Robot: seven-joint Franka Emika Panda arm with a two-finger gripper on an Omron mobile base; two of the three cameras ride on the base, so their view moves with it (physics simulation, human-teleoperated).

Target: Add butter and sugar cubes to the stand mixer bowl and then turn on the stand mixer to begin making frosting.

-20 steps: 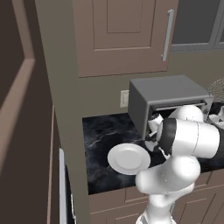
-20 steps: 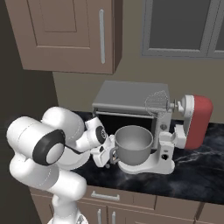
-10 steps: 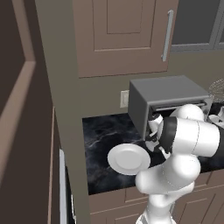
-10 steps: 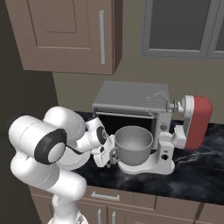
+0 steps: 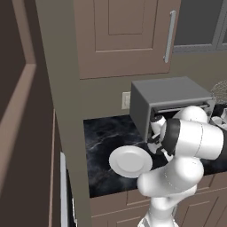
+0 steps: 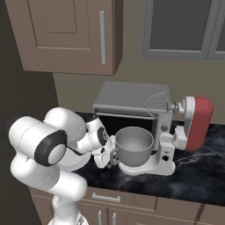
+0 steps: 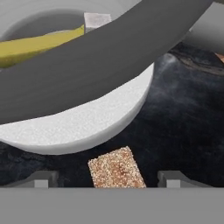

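Dark marble worktop [image 7: 188, 118]: butter [image 7: 39, 46] and whitish cube [image 7: 97, 19] already in bowl [image 7: 78, 74]; tan cube [image 7: 116, 168] between open jaws, ungrasped; mixer [image 6: 193, 127] unstarted.

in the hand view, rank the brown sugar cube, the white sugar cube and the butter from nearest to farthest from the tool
1. Brown sugar cube: on the dark counter, between the tool tips.
2. Butter and white sugar cube: both up inside the stand mixer bowl, butter to the left, cube at the top; too close to call.

brown wall cabinets [image 5: 124, 35], black marble counter [image 5: 106, 133]
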